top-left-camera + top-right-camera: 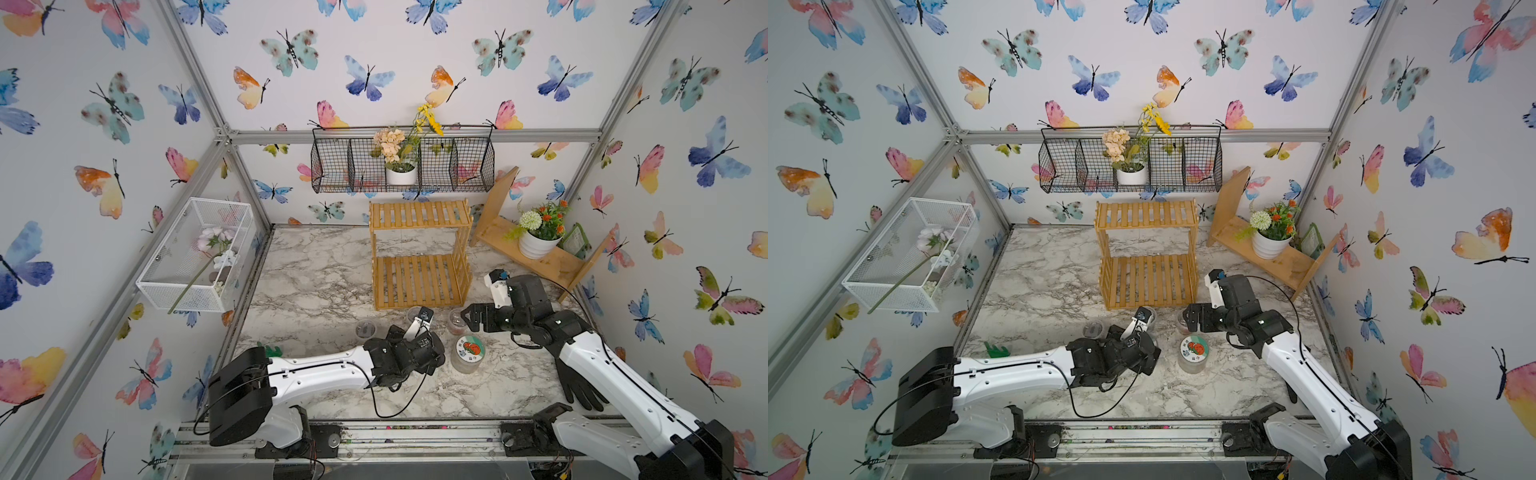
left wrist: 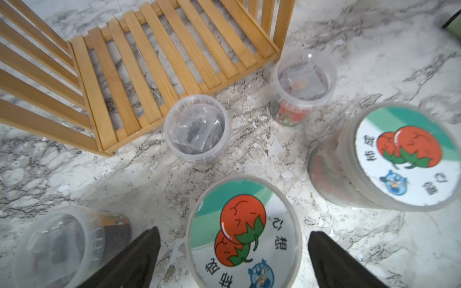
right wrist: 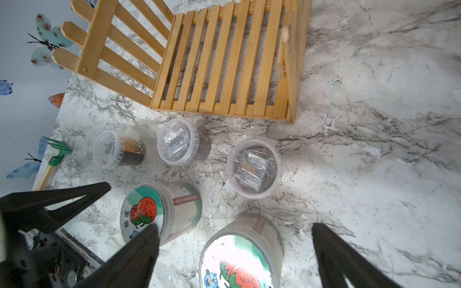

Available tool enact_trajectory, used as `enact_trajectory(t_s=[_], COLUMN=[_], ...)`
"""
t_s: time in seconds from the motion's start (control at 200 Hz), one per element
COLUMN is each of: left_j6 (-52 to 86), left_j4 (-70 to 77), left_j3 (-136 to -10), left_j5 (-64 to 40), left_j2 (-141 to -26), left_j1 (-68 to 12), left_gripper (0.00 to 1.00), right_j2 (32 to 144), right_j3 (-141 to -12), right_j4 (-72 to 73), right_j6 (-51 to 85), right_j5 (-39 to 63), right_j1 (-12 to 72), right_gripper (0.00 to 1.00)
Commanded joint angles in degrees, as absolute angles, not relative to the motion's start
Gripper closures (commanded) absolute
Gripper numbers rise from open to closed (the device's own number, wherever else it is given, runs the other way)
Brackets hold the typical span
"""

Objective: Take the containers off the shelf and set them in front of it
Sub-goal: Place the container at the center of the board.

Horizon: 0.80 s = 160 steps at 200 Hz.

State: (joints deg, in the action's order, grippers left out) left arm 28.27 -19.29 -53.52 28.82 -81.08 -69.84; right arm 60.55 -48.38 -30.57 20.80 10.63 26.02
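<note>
left wrist view: the left fingers (image 2: 139,259) are spread wide, one on each side of a jar (image 2: 243,232) with a teal-white lid and a red fruit print. a gap shows on both sides, so nothing is gripped. whether the tips reach below the lid rim is hard to tell from this angle. the jar stands upright on the marble table (image 2: 74,162).

right wrist view: the right fingers (image 3: 331,251) are likewise spread wide. the second jar (image 3: 239,256) (same lid print) shows between them, clear of both.

container positions: all five stand on the table in front of the shelf (image 1: 419,282).
- three small clear-lidded cups form a row just beside the shelf's front edge: left cup (image 3: 117,148), middle cup (image 3: 182,142), right cup (image 3: 253,168).
- the two jars stand side by side, apart from each other, nearer the robot than the cups.
- in both top views the left wrist hides the first jar and part of the middle cup.

a green hand rake (image 3: 58,152) lies on the table to the left of the left cup.
</note>
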Motion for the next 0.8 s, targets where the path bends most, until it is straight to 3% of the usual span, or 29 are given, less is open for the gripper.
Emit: enact_trajectory(t_s=[0.0,0.19,0.451,0.796], left_j6=[25.57,22.92,15.62,10.73], left_j4=[-22.5,-24.26,-19.78,-4.66], left_j3=[-55.47,-54.77,-47.46,-34.61], left_j5=[33.78,34.89,32.88,28.14], left_j2=[-76.27,-69.33,-58.64,-51.84], left_j1=[-69.53,-64.37,-50.76,-34.94], left_gripper=[0.01,0.01,0.01,0.01], right_j2=[60.95,60.61,60.54,57.04], right_j3=[-50.07,-50.8,-49.09,-34.52], right_j4=[-28.2,-24.28,-18.28,-0.6], right_j6=[18.75,17.37,15.74,14.06], right_j5=[8.19,4.15,-2.41,-20.04], right_j1=[25.25,23.01,17.46,12.28], right_gripper=[0.02,0.02,0.01,0.01])
